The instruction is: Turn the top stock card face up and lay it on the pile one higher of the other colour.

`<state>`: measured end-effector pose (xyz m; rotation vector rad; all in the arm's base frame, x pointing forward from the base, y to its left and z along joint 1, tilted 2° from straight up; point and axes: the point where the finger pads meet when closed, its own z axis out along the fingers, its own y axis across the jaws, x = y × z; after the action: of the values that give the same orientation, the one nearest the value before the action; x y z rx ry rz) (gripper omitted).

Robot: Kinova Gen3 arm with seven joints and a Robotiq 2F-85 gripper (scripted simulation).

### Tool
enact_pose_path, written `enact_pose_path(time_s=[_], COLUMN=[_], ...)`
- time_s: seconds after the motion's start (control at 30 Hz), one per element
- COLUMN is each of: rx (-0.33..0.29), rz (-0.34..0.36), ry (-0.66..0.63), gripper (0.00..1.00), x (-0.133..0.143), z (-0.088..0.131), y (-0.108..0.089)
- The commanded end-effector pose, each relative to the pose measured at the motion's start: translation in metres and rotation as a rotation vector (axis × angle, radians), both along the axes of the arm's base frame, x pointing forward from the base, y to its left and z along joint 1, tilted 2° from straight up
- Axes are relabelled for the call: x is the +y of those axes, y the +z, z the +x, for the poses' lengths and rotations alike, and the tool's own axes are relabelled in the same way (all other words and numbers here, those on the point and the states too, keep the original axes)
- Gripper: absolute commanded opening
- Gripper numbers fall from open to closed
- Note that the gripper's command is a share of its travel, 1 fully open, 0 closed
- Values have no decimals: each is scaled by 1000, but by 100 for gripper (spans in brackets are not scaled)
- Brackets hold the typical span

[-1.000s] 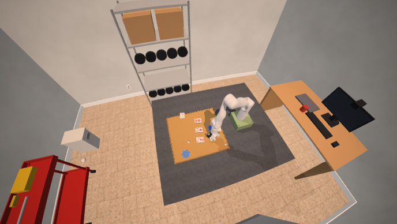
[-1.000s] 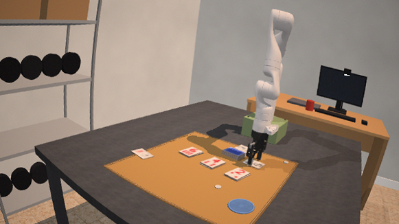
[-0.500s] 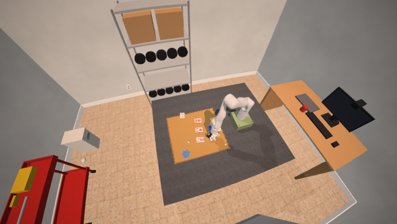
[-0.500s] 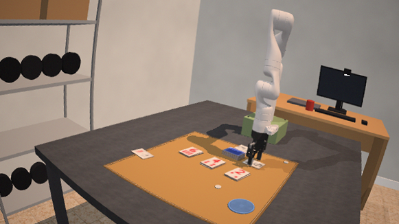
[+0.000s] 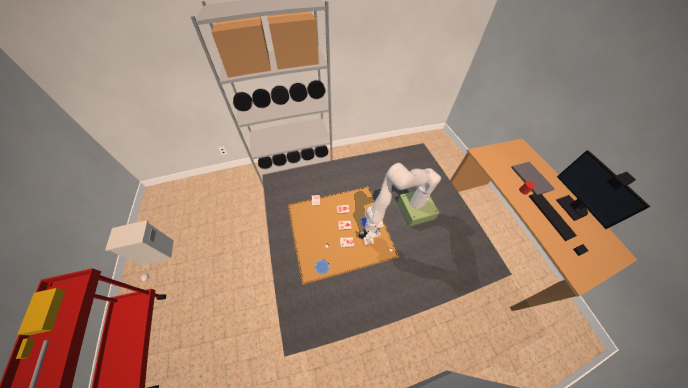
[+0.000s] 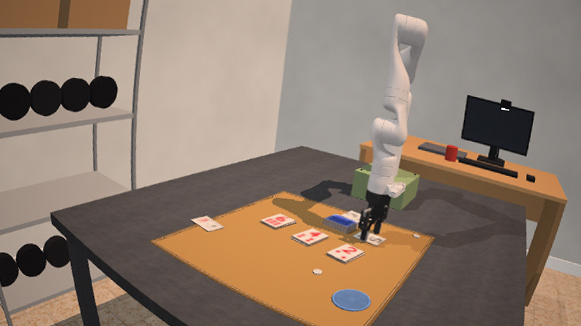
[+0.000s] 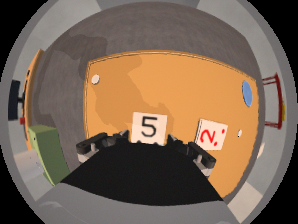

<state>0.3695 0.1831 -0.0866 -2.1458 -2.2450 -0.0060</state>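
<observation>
A face-up black 5 card (image 7: pixel 148 127) lies flat on the orange mat (image 6: pixel 296 260), also seen in the exterior view (image 6: pixel 371 239). My gripper (image 6: pixel 370 228) points straight down over its near edge with fingers open wide; in the wrist view (image 7: pixel 145 152) the fingers stand either side of the card and nothing else is between them. The blue face-down stock (image 6: pixel 340 223) sits just left of the gripper. Three red face-up piles lie in a row: a 6 (image 6: pixel 278 221), a 4 (image 6: pixel 310 236) and a 2 (image 6: pixel 345 252); the 2 also shows in the wrist view (image 7: pixel 212 136).
A lone card (image 6: pixel 207 223) lies at the mat's far left. A blue disc (image 6: pixel 351 299) and small white discs (image 6: pixel 317 271) (image 6: pixel 416 236) lie on the mat. Another white card (image 6: pixel 352 216) lies behind the stock. The green arm base (image 6: pixel 385 186) stands behind the mat.
</observation>
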Motion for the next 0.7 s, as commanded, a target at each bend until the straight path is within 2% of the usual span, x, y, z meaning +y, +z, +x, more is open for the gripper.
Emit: enact_pose_path(time_s=[0.0, 0.3, 0.33, 0.67], rx=[-1, -1, -1, -1], rz=[1, 1, 1, 1], ry=[0, 0, 0, 0], gripper=[85, 85, 72, 72], x=[0, 0, 0, 0], z=[1, 1, 1, 1], y=[1, 1, 1, 1])
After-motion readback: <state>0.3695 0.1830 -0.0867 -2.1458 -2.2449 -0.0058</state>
